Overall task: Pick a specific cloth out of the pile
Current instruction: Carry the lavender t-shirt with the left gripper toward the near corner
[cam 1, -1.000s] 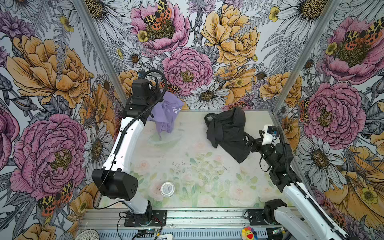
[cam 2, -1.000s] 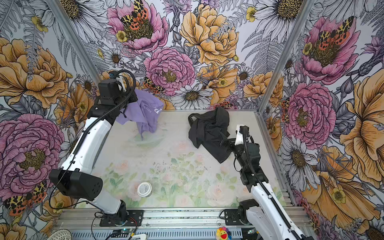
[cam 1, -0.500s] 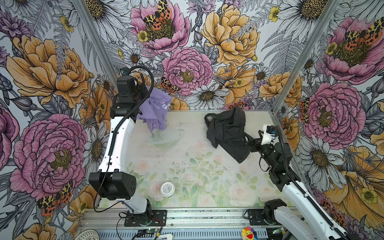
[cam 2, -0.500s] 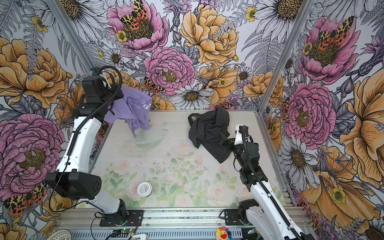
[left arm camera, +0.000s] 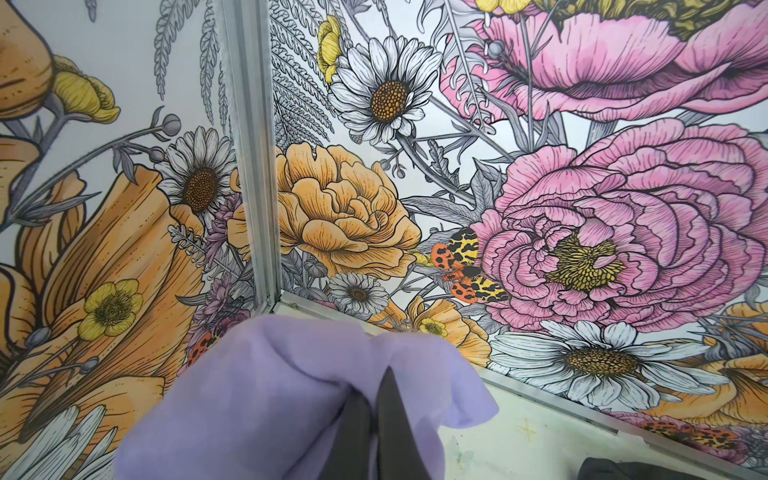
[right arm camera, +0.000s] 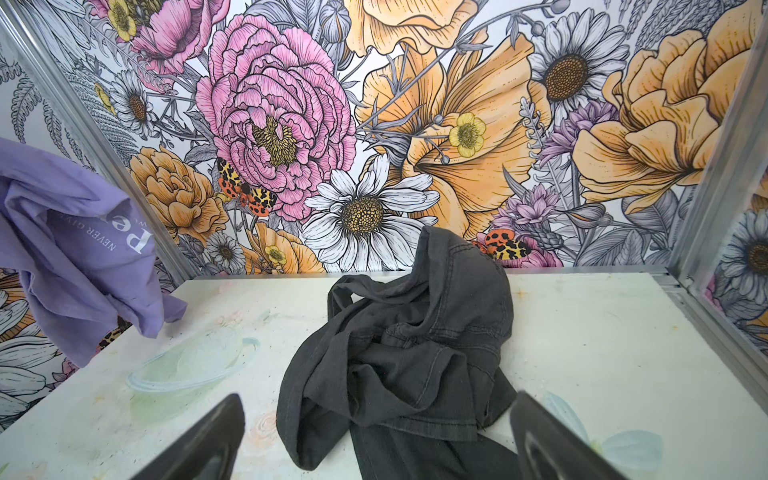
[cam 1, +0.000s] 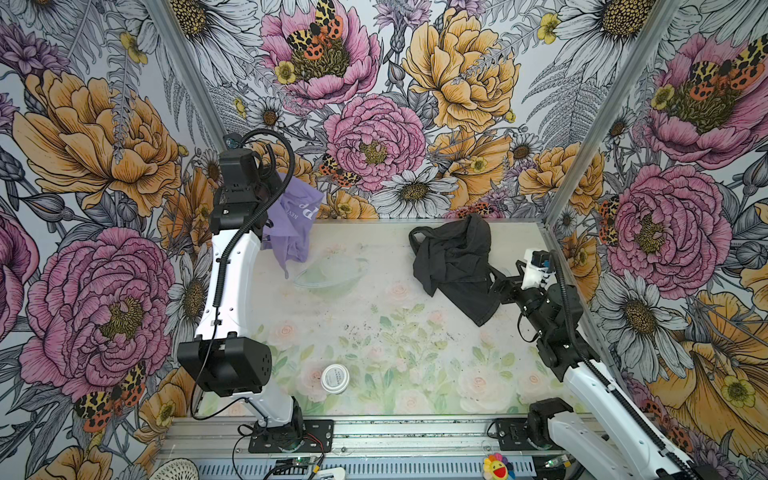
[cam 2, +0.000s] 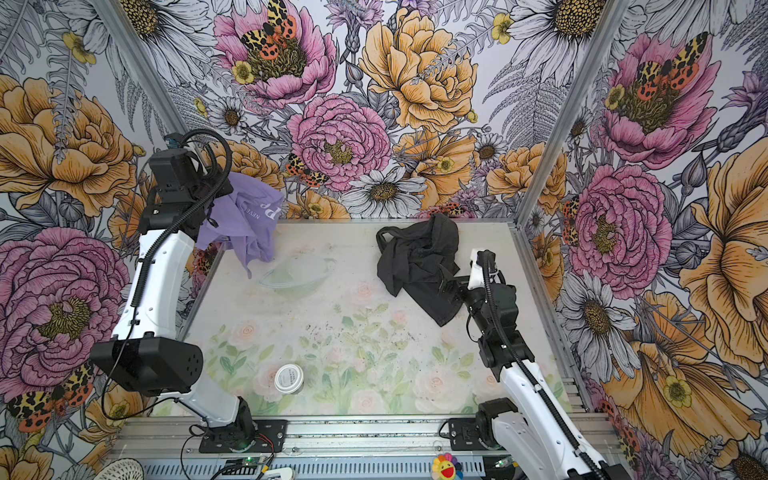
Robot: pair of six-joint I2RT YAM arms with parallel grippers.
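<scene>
Soft lavender printed cloth [cam 1: 297,224] clamped in the left claw [left arm camera: 374,419], hanging free below it, pale bowl-shaped print near its hanging tip, right claw [right arm camera: 378,449] spread apart astride crumpled charcoal cloth [cam 1: 451,257]

Cloth [cam 1: 293,220] left, perhaps over bowl-shaped print; other cloth [cam 1: 453,257] right.

1 bowl-shaped print [cam 1: 328,276] on the floral table [cam 1: 415,353], 1 white round tub [cam 1: 335,378] near its front edge

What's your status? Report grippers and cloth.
Left gripper shut on lavender cloth, hanging over far-left corner. Right gripper open, facing black cloth. Bowl-shaped table print beside hanging end.
</scene>
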